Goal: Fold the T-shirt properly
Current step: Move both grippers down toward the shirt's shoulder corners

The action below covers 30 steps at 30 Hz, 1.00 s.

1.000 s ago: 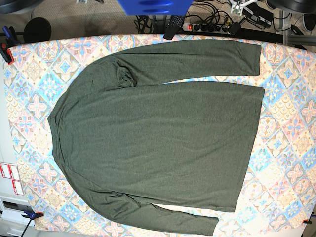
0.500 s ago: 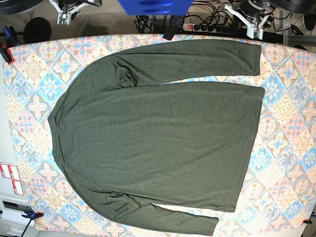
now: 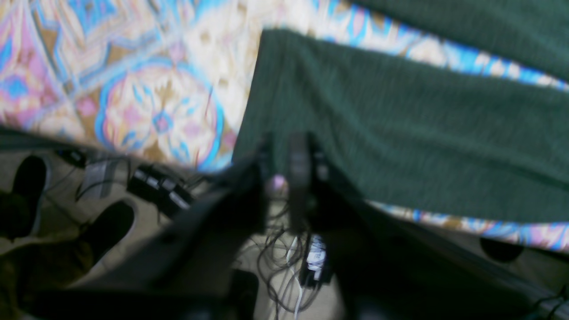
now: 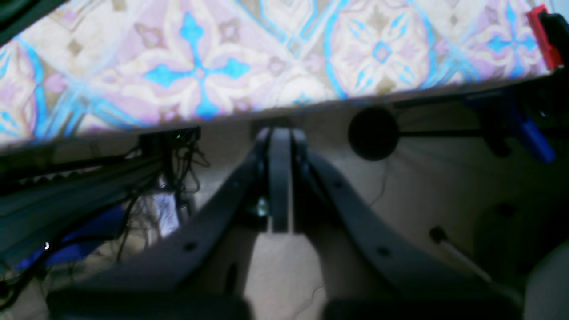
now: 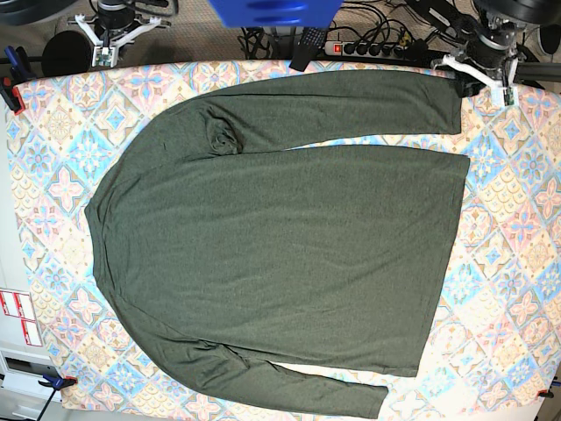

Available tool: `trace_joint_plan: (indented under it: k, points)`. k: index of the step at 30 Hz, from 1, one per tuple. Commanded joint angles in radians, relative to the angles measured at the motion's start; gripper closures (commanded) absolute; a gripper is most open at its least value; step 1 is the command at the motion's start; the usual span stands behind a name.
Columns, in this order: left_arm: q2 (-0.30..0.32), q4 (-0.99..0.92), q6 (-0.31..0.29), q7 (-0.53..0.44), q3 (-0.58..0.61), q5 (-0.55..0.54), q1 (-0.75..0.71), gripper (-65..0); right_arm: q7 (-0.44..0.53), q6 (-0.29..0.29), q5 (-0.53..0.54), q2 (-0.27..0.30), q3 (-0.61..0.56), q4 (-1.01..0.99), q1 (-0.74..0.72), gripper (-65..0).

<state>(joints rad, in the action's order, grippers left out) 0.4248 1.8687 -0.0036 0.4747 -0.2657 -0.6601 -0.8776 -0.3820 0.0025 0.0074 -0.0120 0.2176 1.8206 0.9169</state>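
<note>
Shirt (image 5: pixel 280 237) spread flat on the patterned table (image 5: pixel 517 263), both sleeves out. Right gripper (image 4: pixel 280 146) pinched shut off the table edge; left gripper (image 3: pixel 291 153) narrowly parted at a cuff. Fabric looks limp and light (grasp cuffs, hem corners).

Table (image 5: pixel 61 114) covered in pastel tile-patterned cloth; power strip (image 5: pixel 372 46) and cables (image 5: pixel 377 17) seen on beige floor (image 5: pixel 166 39), frame top.
</note>
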Motion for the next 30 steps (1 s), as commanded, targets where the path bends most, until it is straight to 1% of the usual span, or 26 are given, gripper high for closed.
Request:
trace_joint_plan:
  k: [1, 2, 4, 9, 10, 14, 18, 20, 23, 27, 30]
  points:
    - [-0.013, -0.007, 0.0, -0.011, -0.008, -0.002, 0.005, -18.5, 0.005, -0.005, 0.001, 0.005, 0.006, 0.015, 0.014, 0.0]
    - [-0.024, -0.027, 0.0, -0.011, -0.017, -0.002, 0.022, -21.3, -0.004, -0.005, 0.001, 0.005, 0.006, 0.015, 0.014, 0.0]
    - [-0.04, -0.077, 0.0, -0.011, -0.037, -0.002, 0.047, -23.3, -0.01, -0.005, 0.001, 0.005, 0.003, 0.015, 0.014, 0.0]
    - [-0.051, -0.202, -0.002, -0.006, -0.039, -0.003, 0.127, -23.7, -0.012, -0.005, 0.001, 0.005, -0.001, 0.015, 0.012, 0.0]
    - [-0.051, -0.215, -0.002, 0.011, -0.04, -0.003, 0.133, -23.8, -0.012, -0.005, 0.001, 0.005, -0.001, 0.015, 0.011, 0.0]
    - [-0.053, -0.237, -0.003, 0.086, -0.045, -0.003, 0.176, -23.8, -0.013, -0.005, 0.001, 0.005, -0.002, 0.015, -0.003, 0.0]
    - [-0.056, -0.251, -0.005, 0.094, -0.039, -0.003, 0.196, -23.8, -0.013, -0.005, 0.001, 0.004, -0.002, 0.015, -0.003, 0.0]
    - [-0.082, -0.251, -0.005, 0.095, -0.039, -0.002, 0.199, -23.8, -0.013, -0.005, 0.001, 0.004, -0.002, 0.015, -0.003, 0.0]
    - [-0.094, -0.252, -0.006, 0.097, -0.037, 0.001, 0.199, -23.7, -0.013, -0.005, 0.001, 0.004, -0.002, 0.015, -0.003, 0.0]
    - [-0.106, -0.252, -0.006, 0.152, 0.007, 0.0, 0.216, -23.2, -0.013, -0.005, 0.001, 0.002, -0.002, 0.015, -0.005, 0.0]
    - [-0.106, -0.252, -0.006, 0.167, 0.032, 0.0, 0.225, -23.0, -0.013, -0.005, 0.001, 0.002, -0.002, 0.015, -0.009, 0.0]
